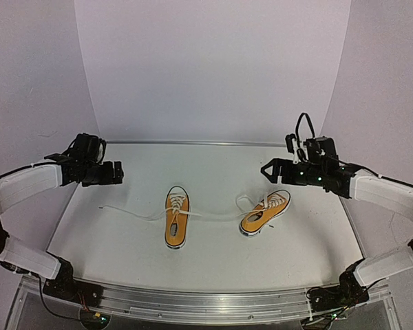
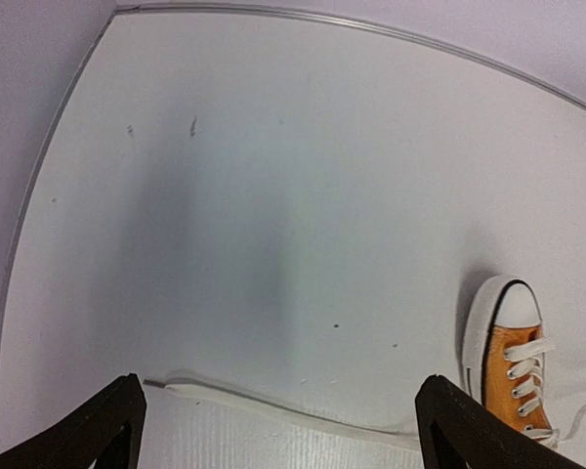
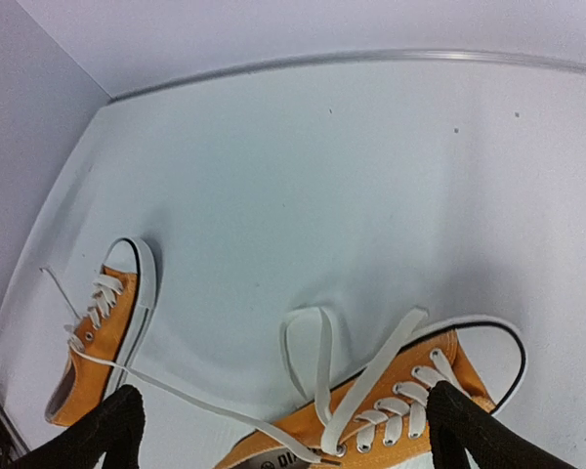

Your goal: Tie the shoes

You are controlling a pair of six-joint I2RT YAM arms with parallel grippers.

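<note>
Left sneaker [image 1: 177, 217]: small, orange-yellow canvas low-top, white rubber sole and toe cap; upright on the white desk [image 1: 124, 237], mid-desk, toe toward the back wall

Right sneaker [image 1: 265, 212]: same make; upright, apart from its mate, toe angled back-right

White laces [image 1: 213, 216]: loose; one strand trails left across the desk, another lies between the two sneakers, and a loop lies beside the right sneaker

Left fingers [image 2: 112, 425]: spread wide, holding nothing, raised over the trailing strand

Right fingers [image 3: 107, 430]: spread wide, holding nothing, raised over the right sneaker
</note>
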